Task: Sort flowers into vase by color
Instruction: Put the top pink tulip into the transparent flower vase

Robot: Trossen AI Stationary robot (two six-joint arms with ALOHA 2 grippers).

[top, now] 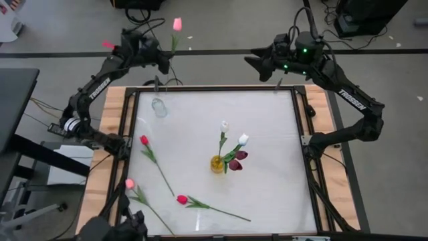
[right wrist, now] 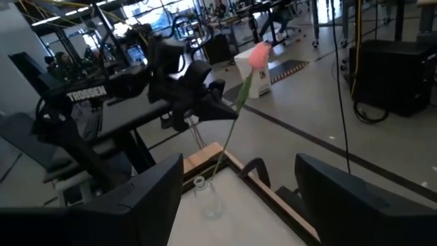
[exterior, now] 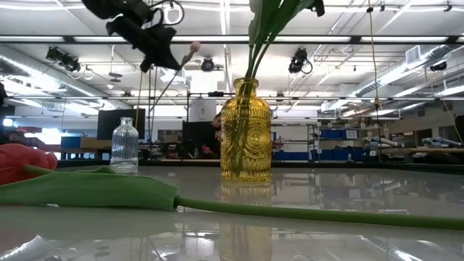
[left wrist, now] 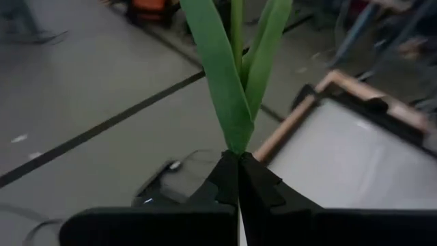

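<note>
My left gripper (top: 163, 63) is raised over the table's far left corner and is shut on a pink tulip (top: 177, 25), whose head points up. Its stem's lower end (right wrist: 213, 167) hangs above a small clear glass vase (top: 159, 107) that stands on the table. A yellow glass vase (top: 217, 164) near the middle holds white (top: 243, 139) and dark purple (top: 238, 159) tulips. Two red tulips (top: 144, 140) (top: 182, 199) and a pink one (top: 130, 183) lie flat on the near left part of the table. My right gripper (top: 256, 61) waits open beyond the far edge. My left gripper pinches the pink tulip's stem (left wrist: 236, 149) between its two fingertips, just below where the long green leaves (left wrist: 225, 82) spread out. The fingers (right wrist: 222, 111) lie across the stem. The tulip is lifted clear and slightly tilted, with its head (right wrist: 258, 56) above the fingers and its lower stem hanging below.
The table has a dark frame (top: 299, 107) and wooden side strips. In the low view a red tulip (exterior: 22, 163) and its long stem (exterior: 290, 212) lie across the foreground in front of the yellow vase (exterior: 246, 130). Bare white surface lies on the table's right half.
</note>
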